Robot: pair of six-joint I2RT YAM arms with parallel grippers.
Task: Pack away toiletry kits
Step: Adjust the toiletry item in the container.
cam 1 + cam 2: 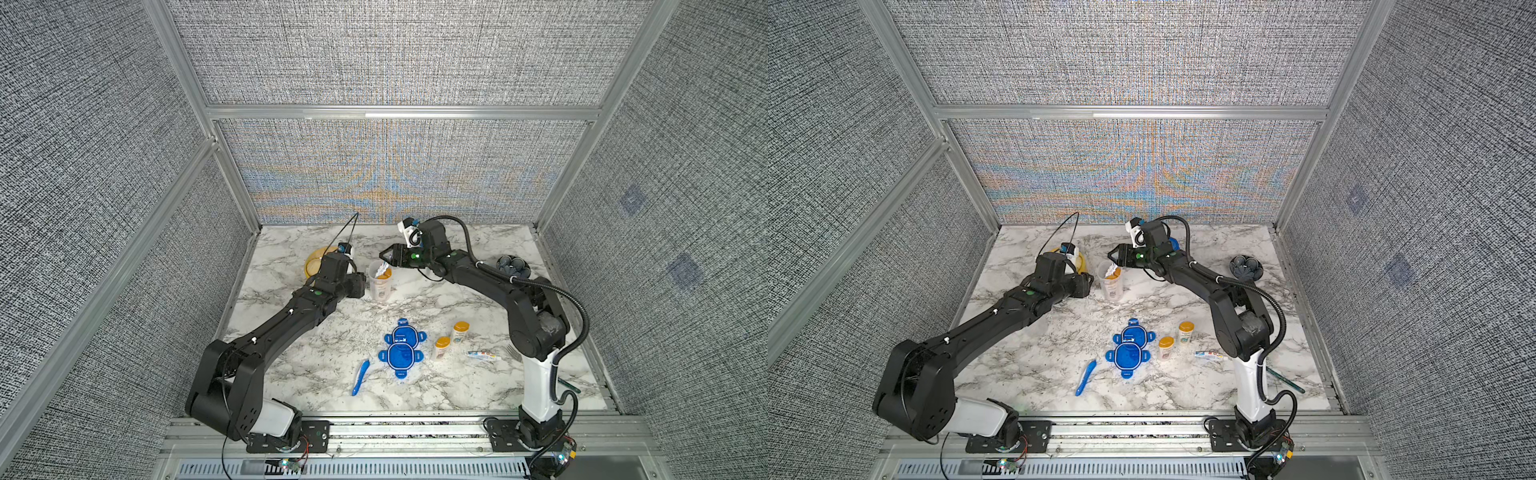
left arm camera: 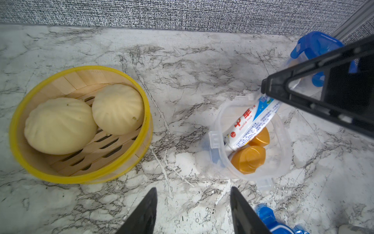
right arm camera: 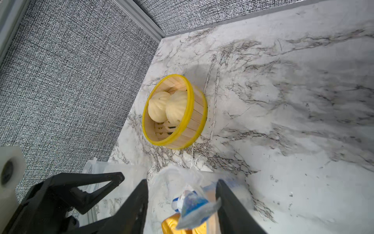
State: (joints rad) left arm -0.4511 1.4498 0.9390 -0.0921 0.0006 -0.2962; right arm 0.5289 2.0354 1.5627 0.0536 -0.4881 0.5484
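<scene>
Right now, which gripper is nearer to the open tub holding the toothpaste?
Right. The right gripper hangs just above the open tub, its jaws either side of the toothpaste end. The left gripper sits beside the tub, apart from it.

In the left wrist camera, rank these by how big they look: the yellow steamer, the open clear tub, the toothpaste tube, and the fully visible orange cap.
Largest to smallest:
yellow steamer
clear tub
toothpaste tube
orange cap
Tube and cap are close: the tube looks longer but is partly hidden.
</scene>
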